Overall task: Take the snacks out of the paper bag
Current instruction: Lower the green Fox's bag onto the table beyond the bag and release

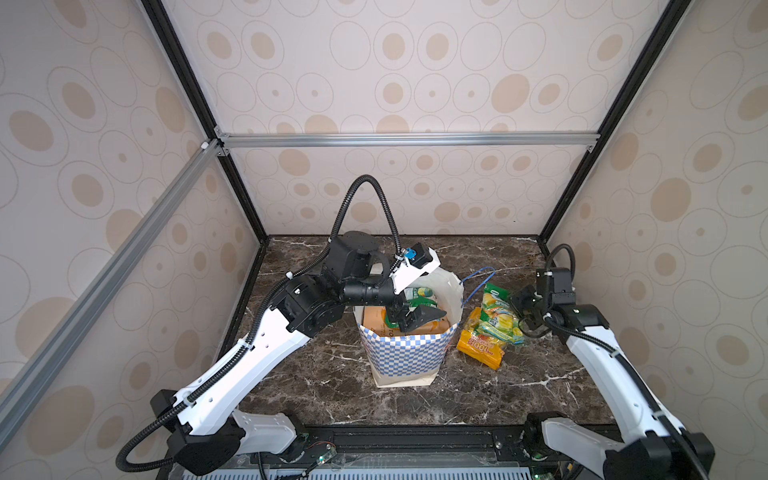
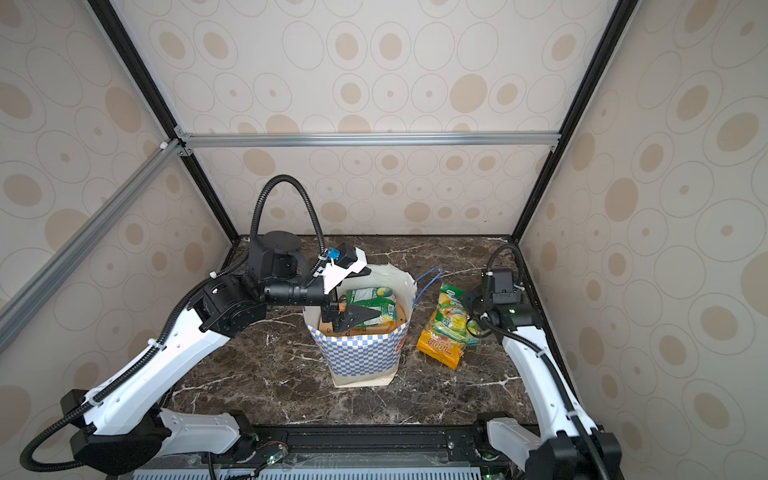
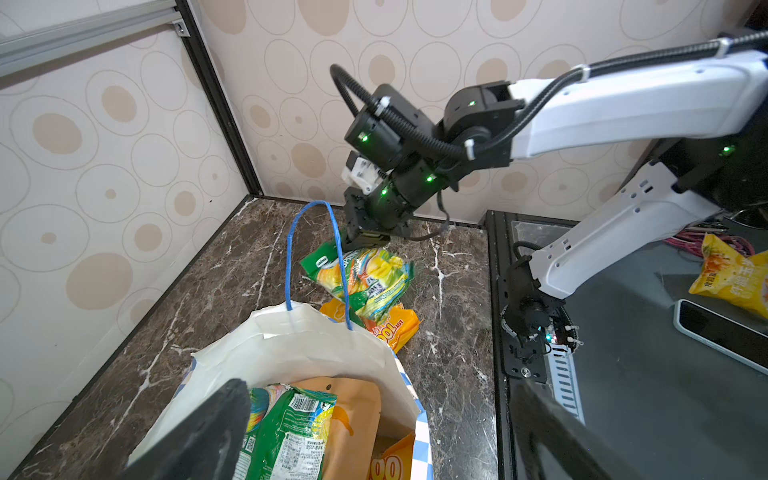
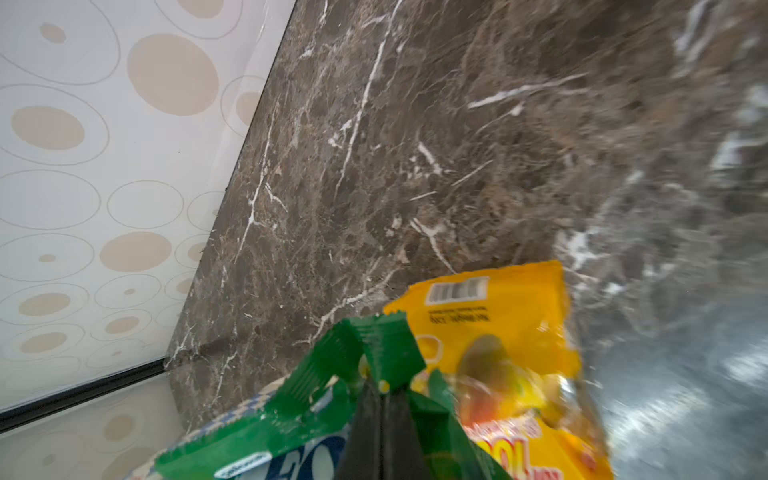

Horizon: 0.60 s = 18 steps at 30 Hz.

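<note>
Over the mouth of the paper bag [image 1: 405, 353], which stands upright at the middle of the marble surface [image 1: 328, 374], the left gripper [image 1: 417, 318] is being held with its fingers spread fully and nothing between them. Just beneath, an inside green packet [image 2: 370, 301] and an orange-tan chips bag [image 3: 353, 419] are being propped upright by the bag's walls. Toward the surface's right edge, the crimped top edge of an outside green packet [image 1: 498, 320] is being pinched by the fully closed right gripper [image 4: 382, 399], over a yellow-orange gummy bag [image 1: 478, 351]. Such packets are being judged light, soft and slippery; a sealed top edge is being favoured as the hold.
</note>
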Available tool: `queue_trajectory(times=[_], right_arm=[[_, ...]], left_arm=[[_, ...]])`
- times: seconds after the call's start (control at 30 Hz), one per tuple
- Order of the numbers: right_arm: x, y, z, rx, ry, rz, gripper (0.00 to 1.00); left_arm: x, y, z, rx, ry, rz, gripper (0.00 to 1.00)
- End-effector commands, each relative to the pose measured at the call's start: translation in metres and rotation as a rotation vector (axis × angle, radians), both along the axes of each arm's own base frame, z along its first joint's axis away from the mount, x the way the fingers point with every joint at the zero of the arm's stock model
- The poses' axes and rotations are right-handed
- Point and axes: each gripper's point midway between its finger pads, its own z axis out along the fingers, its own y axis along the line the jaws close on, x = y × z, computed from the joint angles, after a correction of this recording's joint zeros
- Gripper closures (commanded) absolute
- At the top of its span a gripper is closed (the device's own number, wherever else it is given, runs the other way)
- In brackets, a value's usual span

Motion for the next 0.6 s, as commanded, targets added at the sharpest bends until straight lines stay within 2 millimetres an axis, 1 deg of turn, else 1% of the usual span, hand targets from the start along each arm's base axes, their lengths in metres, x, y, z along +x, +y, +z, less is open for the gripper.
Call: queue_trajectory(times=[0.0, 0.07, 0.23, 0.27, 0.37, 0.47, 0.57], right_arm=[[0.052, 0.023, 0.028, 0.136, -0.145, 0.041, 1.00], [0.072, 0.032, 0.023, 0.172, -0.133, 0.053, 1.00], [0.106, 0.051, 0.008, 0.218, -0.121, 0.020, 1.00], [0.114, 0.054, 0.002, 0.235, -0.117, 0.015, 1.00], [0.131, 0.067, -0.021, 0.273, -0.085, 0.018, 1.00], [0.141, 0.080, -0.044, 0.278, -0.038, 0.041, 1.00], [0.146, 0.089, -0.065, 0.290, -0.007, 0.056, 1.00]], left_arm=[[-0.008, 0.008, 0.024, -0.039, -0.053, 0.010, 0.02], [-0.007, 0.011, 0.025, -0.042, -0.050, 0.029, 0.02], [-0.005, 0.017, 0.029, -0.055, -0.045, 0.074, 0.02], [-0.002, 0.019, 0.029, -0.054, -0.042, 0.098, 0.02], [0.002, 0.019, 0.028, -0.050, -0.013, 0.123, 0.02], [0.002, 0.021, 0.030, -0.049, -0.007, 0.134, 0.02], [0.004, 0.025, 0.031, -0.046, -0.026, 0.158, 0.02]])
